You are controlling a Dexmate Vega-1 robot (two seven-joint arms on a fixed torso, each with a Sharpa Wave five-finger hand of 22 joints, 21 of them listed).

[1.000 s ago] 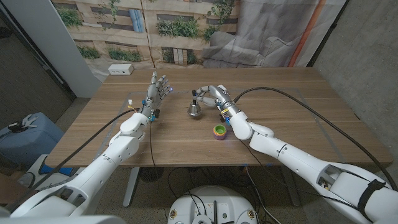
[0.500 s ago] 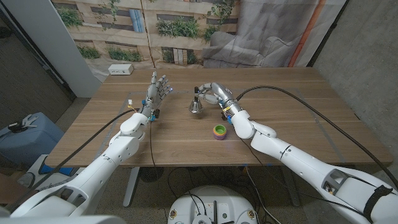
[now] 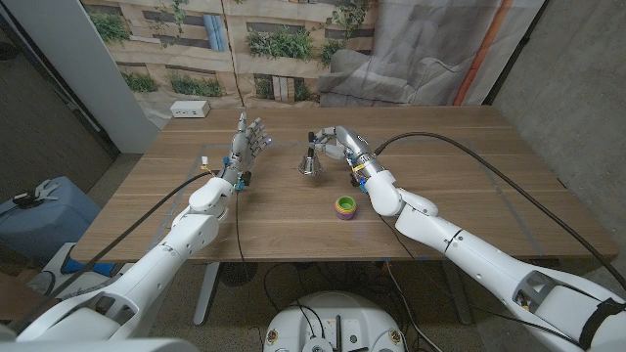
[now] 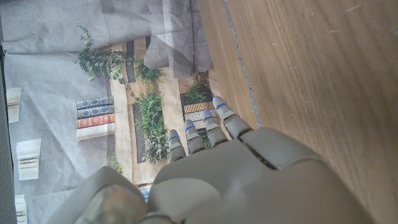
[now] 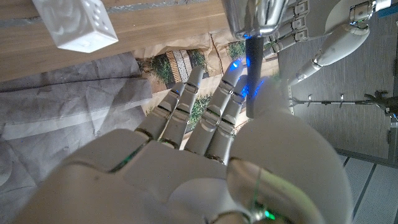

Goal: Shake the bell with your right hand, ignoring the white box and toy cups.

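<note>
A wooden table (image 3: pixel 293 220) is seen across the middle of the head view; behind it, along the top of the frame, a backdrop (image 3: pixel 245 44) printed with planted wooden shelves is hung; at upper right its print is grey and shows a sofa; a bare concrete wall (image 3: pixel 567 88) is seen at the right edge; a pale grey panel (image 3: pixel 73 68) leans at upper left; a blue container (image 3: pixel 44 215) stands on the floor at lower left; the light is even.
</note>
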